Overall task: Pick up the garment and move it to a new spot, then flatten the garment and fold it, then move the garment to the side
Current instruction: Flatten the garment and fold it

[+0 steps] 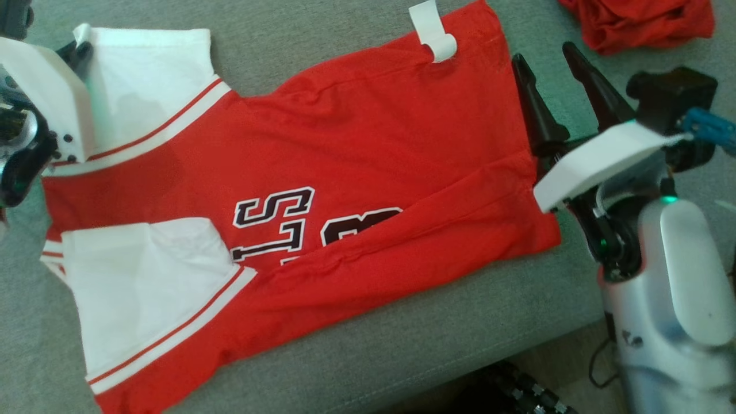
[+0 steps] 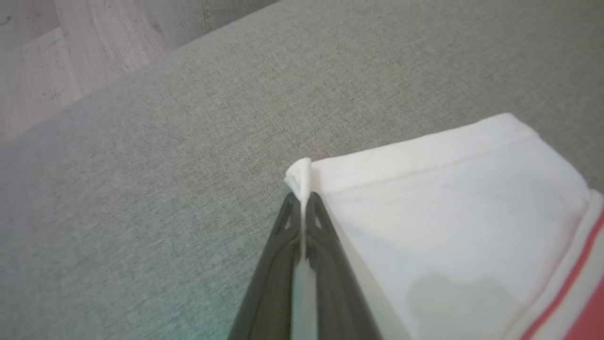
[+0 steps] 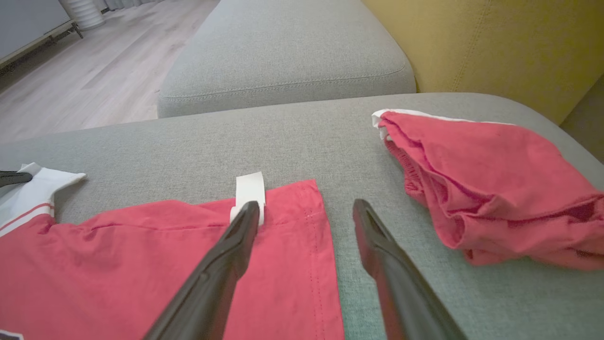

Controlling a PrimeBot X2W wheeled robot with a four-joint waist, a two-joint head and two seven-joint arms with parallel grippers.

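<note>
A grey sofa seat [image 1: 356, 356] carries everything here, its front edge running across the bottom of the head view. Spread on it lies the garment [image 1: 374, 144], a red jersey with white sleeves, its collar end toward the robot's left and its hem toward the right. The near long side is folded up over the chest, so the dark lettering [image 1: 276, 221] is partly covered and cannot be read in full. At the hem end the right claw [image 1: 545, 53] stands open with its fingers spread: in its wrist view one finger lies over the red cloth just below a white label [image 3: 250, 191] and the other over bare sofa, though contact with the fabric cannot be judged. Across at the far sleeve [image 2: 448, 198], the left claw [image 2: 302, 200] is closed, pinching the sleeve's white corner between its tips; in the head view its white wrist housing hides most of it. Beyond the hem sits a crumpled red cloth [image 3: 486, 184], well apart from the garment and cut off by the head view's top edge. Further still come a yellow cushion [image 3: 495, 42] and wooden floor [image 3: 94, 75].
</note>
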